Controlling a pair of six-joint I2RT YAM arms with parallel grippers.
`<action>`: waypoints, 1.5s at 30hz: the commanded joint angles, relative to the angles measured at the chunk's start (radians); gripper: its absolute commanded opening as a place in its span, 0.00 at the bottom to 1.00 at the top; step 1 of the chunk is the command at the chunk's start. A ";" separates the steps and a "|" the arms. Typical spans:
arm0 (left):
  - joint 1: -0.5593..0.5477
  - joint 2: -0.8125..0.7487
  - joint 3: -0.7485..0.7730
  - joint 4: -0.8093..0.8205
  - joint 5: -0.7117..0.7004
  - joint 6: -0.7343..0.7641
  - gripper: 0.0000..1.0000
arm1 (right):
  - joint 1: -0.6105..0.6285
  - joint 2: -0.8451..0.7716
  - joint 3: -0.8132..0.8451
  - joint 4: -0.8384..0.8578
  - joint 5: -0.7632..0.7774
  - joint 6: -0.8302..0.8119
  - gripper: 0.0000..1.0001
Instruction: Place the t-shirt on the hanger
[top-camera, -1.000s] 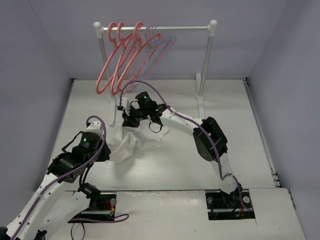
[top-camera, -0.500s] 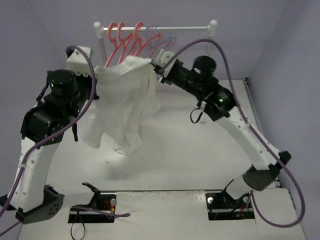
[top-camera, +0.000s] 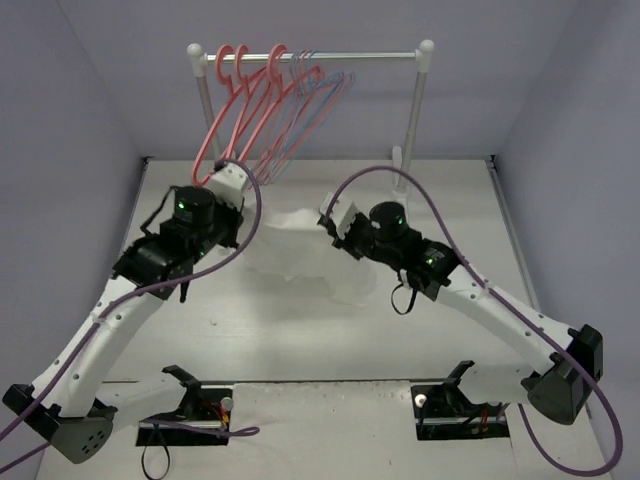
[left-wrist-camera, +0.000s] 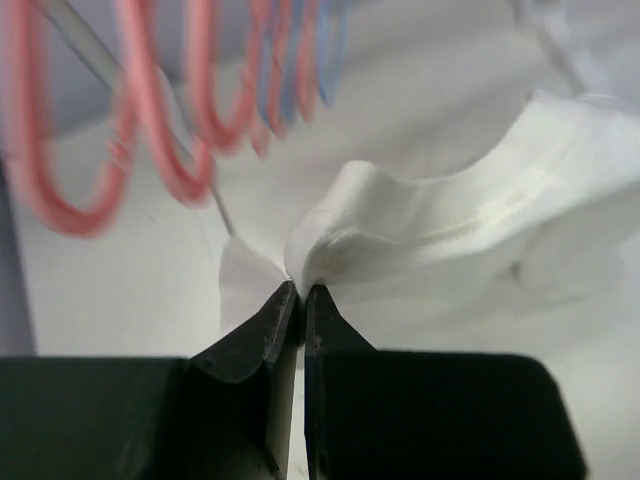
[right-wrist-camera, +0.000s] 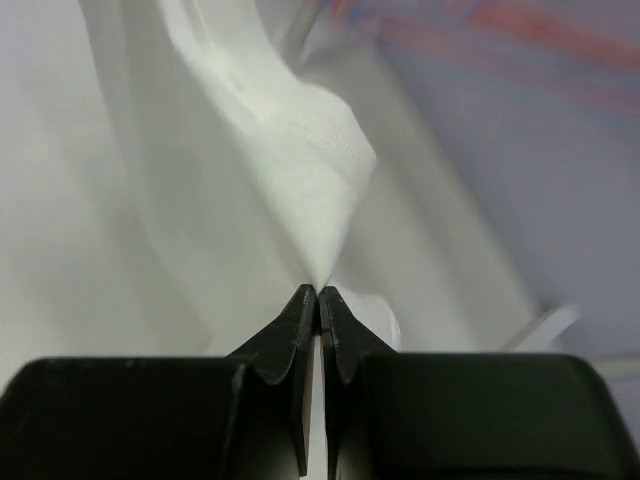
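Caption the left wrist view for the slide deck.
Left gripper pinches a fold of the white t-shirt, pink hangers blurred behind.

I am wearing smooth white shells along my left arm (top-camera: 105, 325) and right arm (top-camera: 500, 310), with bulky black joint housings (top-camera: 160, 258) sitting between them. A thin purple cable (top-camera: 400, 172) is trailing off each arm, and small green lights (top-camera: 183, 208) are glowing on the black housings. My left gripper (left-wrist-camera: 301, 290) and right gripper (right-wrist-camera: 318, 292) are showing matte black, wedge-shaped fingers (left-wrist-camera: 255, 340).
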 joint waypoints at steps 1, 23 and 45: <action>-0.063 -0.082 -0.281 0.185 -0.001 -0.166 0.00 | 0.015 -0.091 -0.229 0.062 0.095 0.254 0.00; -0.555 -0.382 -0.816 0.370 -0.260 -0.499 0.10 | 0.047 -0.127 -0.250 0.053 0.149 0.534 0.45; -0.539 -0.305 -0.417 -0.196 -0.655 -0.828 0.71 | -0.080 0.592 0.737 0.153 0.333 0.830 0.52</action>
